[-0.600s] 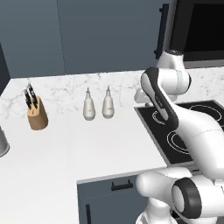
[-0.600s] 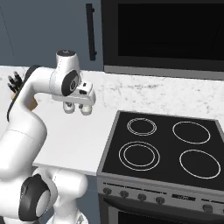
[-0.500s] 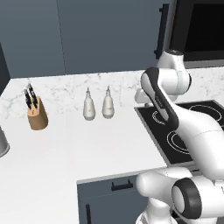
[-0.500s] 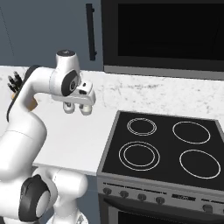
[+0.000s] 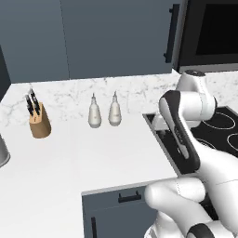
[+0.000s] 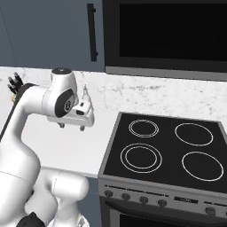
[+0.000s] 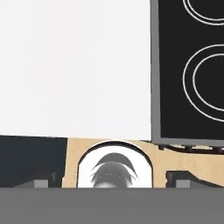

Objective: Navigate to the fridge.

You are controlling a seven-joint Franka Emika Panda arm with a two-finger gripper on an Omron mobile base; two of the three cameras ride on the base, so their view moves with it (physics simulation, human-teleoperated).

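Note:
The fridge is out of view. My gripper hangs open with nothing in it over the white counter, just left of the black stove top. In the hand view the gripper points straight down, its finger tips wide apart, with the counter and the stove's left burners below it.
A knife block and two pale bottles stand at the back of the counter. A black glass-fronted microwave hangs over the stove. Dark blue-grey wall cabinets with a black handle line the wall.
The arm's upper joint and the hand have sunk a little lower. Counter, stove and cabinets sit almost where they were.

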